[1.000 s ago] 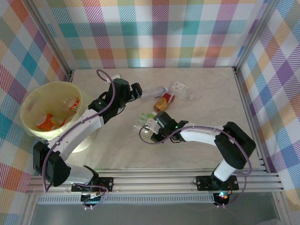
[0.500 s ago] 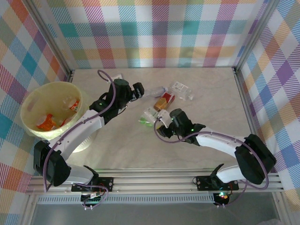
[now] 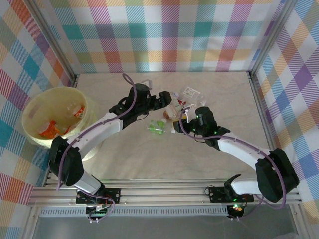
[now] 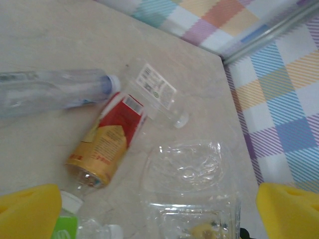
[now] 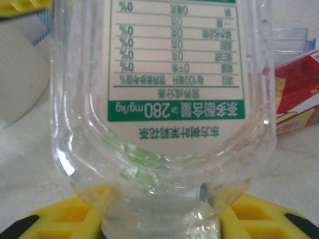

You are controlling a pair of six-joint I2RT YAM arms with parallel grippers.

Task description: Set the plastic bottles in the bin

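Over the last second, the left gripper (image 3: 166, 99) has been advancing toward 3 o'clock in the overhead view, and the right gripper (image 3: 180, 113) has been travelling from the table (image 3: 129, 159) centre toward 1 o'clock. Both are now meeting at the bottle cluster.

The left fingers (image 4: 30, 209) are standing spread wide, with nothing between the pads yet. A clear bottle (image 4: 187, 169) is lying in the gap ahead of them. The right fingers (image 5: 259, 214) are flanking the narrow end of this clear bottle and appear to be pinching it.

The green bottle (image 3: 156, 128) is lying loose at 9 o'clock of the right gripper. The red-labelled bottle (image 4: 107, 144) is lying at 9 o'clock of the clear bottle. The bin (image 3: 56, 90) is standing at the 9 o'clock edge, well apart, already holding several bottles (image 3: 50, 130).

Judgement: the arms are likely setting up a handover, since the bin lies on the left arm's side. The left fingers need to close before the right ones release.
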